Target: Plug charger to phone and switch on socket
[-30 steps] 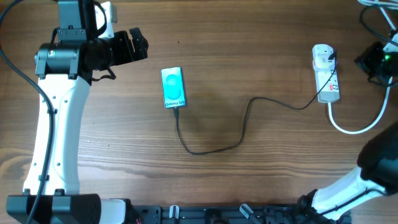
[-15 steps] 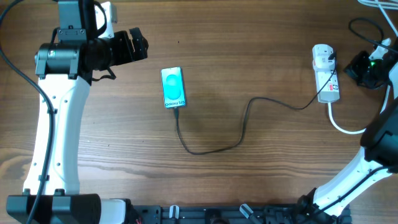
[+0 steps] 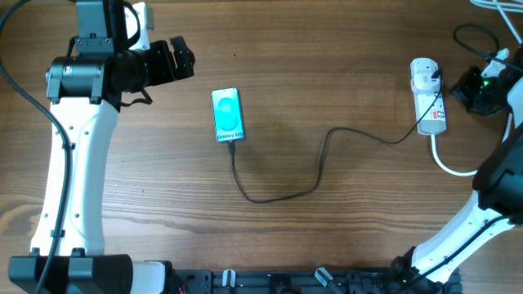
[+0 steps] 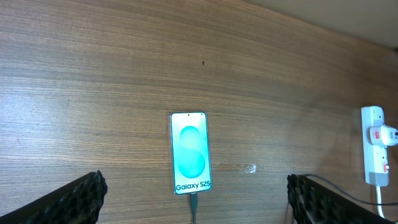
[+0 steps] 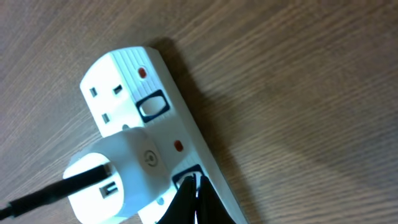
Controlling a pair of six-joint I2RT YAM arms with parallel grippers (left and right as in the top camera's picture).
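Observation:
The phone [image 3: 228,114] lies flat with its teal screen lit, and also shows in the left wrist view [image 4: 190,152]. The charger, a thin black cable [image 3: 282,194], has its tip in the phone's near end [image 4: 193,204] and runs right to a white adapter [image 5: 118,180] plugged into the socket [image 3: 429,102]. My left gripper [image 3: 176,59] is open and empty, up and left of the phone. My right gripper [image 5: 193,186] is shut, and its tips are just short of the rocker switch next to the adapter on the socket [image 5: 124,68].
The socket's thick white cord [image 3: 458,170] curves off to the right edge. A second switch [image 5: 153,106] sits by the socket's empty outlet. Dark cables [image 3: 478,37] lie at the back right corner. The left arm's white body [image 3: 73,171] stands along the left side.
My right gripper has moved left from the table's right edge to the socket and now hovers just right of it. The left arm, phone and cable have not moved.

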